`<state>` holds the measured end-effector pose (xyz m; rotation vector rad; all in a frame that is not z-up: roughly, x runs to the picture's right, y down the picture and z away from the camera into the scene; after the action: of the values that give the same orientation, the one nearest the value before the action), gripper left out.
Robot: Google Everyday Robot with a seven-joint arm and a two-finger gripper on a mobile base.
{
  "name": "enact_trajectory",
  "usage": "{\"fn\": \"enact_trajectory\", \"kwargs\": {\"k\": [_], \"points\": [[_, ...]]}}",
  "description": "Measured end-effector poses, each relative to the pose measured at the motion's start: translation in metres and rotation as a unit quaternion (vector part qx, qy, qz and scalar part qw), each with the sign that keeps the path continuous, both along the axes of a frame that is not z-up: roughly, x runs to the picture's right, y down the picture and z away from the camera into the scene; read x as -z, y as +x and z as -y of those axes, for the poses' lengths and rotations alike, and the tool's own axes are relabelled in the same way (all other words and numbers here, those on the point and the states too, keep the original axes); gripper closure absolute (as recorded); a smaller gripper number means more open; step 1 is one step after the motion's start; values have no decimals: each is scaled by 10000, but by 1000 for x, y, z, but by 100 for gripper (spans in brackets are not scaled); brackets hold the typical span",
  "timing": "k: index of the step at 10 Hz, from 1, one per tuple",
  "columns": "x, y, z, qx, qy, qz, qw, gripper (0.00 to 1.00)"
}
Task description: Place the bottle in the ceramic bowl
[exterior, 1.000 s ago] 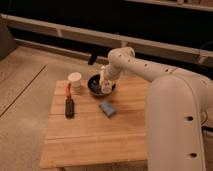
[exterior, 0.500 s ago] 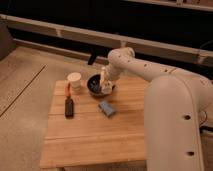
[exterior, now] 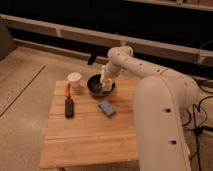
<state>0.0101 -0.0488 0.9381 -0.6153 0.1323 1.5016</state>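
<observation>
The gripper [exterior: 105, 82] is seen low over the ceramic bowl [exterior: 100, 85], and the bottle [exterior: 105, 76] appears held upright between its jaws, just inside the rim. If it is let go off-centre, the bottle could be tipped onto the table [exterior: 90, 135]. The bowl's inside is partly hidden.
</observation>
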Motion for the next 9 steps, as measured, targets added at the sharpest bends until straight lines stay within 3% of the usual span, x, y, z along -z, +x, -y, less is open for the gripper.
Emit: {"fn": "enact_trajectory", "kwargs": {"k": [1, 3, 4, 9], "points": [[-6, -7, -3, 38, -60, 99, 9999, 94], [-16, -21, -13, 94, -210, 321, 9992, 74], [-18, -22, -15, 100, -229, 340, 9991, 70], [-18, -22, -15, 98, -228, 343, 9991, 70]]}}
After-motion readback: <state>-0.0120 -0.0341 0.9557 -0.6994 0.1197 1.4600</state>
